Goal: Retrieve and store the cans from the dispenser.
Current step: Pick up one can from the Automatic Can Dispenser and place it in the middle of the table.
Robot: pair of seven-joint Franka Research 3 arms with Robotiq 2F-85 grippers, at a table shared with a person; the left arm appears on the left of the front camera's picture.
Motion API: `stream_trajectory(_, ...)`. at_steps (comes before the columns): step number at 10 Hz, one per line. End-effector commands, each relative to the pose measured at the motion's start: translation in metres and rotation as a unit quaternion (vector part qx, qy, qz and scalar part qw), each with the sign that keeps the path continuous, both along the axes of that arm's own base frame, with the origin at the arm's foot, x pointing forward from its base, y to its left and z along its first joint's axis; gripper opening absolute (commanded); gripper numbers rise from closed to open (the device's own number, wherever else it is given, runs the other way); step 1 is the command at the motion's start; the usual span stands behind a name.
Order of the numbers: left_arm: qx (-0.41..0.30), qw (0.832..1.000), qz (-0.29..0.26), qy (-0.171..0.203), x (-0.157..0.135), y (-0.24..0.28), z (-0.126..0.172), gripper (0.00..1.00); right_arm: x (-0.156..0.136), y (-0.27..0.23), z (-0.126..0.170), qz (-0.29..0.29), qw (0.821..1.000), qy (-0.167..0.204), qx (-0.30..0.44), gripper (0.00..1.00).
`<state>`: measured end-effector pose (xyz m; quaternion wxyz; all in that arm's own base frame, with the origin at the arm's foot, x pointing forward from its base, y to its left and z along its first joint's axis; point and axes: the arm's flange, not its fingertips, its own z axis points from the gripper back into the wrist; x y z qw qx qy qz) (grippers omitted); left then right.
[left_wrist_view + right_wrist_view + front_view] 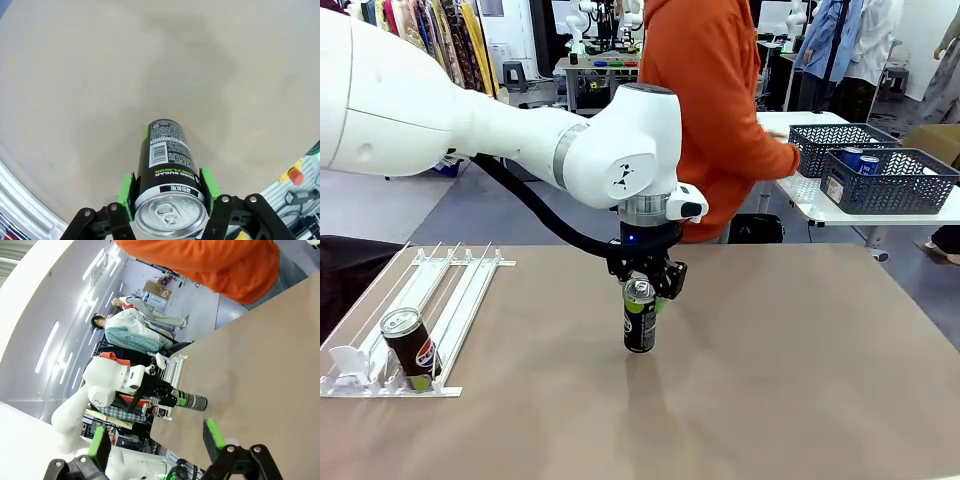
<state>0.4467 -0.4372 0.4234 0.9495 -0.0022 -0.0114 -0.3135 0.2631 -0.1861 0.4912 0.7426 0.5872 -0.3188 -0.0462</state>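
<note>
L arm [470,120] reaches in to centre, wrist vertical, L end effector [642,290] clamped; R end effector [156,441] spread wide.

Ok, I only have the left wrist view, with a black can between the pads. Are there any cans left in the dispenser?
Observer: Yes. In the front view, one dark can stands at the near end of the dispenser.
Operator: And where is the person?
Observer: The person is at the far side of the table, with one hand beside a dark basket.
Operator: What about the right gripper?
Observer: The right gripper is open, with nothing between its pads.
</note>
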Motion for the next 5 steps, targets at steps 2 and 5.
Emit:
stream_trajectory(2,0.002,1.0,0.007,-0.008,0.0007,0.0013,0.0072,1.0,0.0028,0.0009,0.0043,-0.003,1.0,-0.014,0.01,1.0)
stream_trajectory(5,-0.009,1.0,0.01,-0.014,-0.0023,0.0073,0.0157,1.0,0.0028,0.0009,0.0043,-0.003,1.0,-0.014,0.01,1.0)
